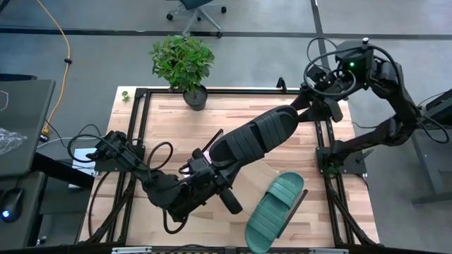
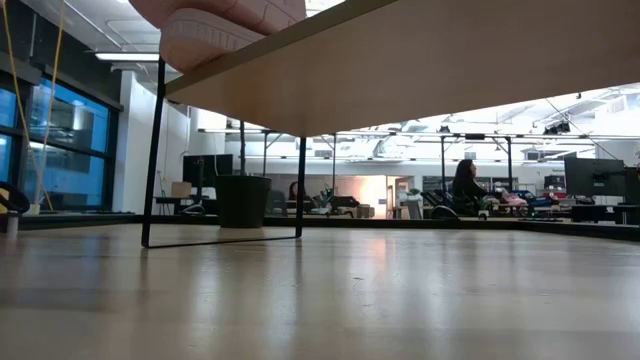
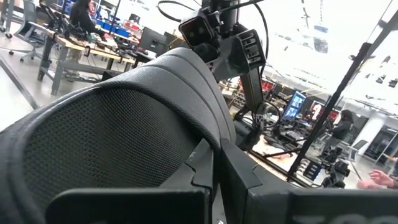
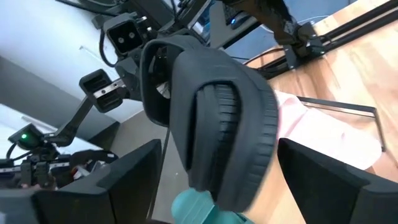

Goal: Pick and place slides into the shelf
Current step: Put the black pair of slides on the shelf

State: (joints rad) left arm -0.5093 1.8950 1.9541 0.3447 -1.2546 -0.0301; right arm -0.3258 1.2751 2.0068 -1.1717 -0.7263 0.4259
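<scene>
Black slide (image 1: 251,137) pinched in left gripper (image 1: 205,166) jaws; right gripper (image 1: 304,106) jaws spread.

Robotics lab: workbenches (image 3: 81,50), monitors (image 3: 293,104), a seated person (image 2: 467,187).

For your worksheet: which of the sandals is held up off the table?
The black sandal, clamped by the left gripper; the green sandal lies flat on the shelf.
</scene>
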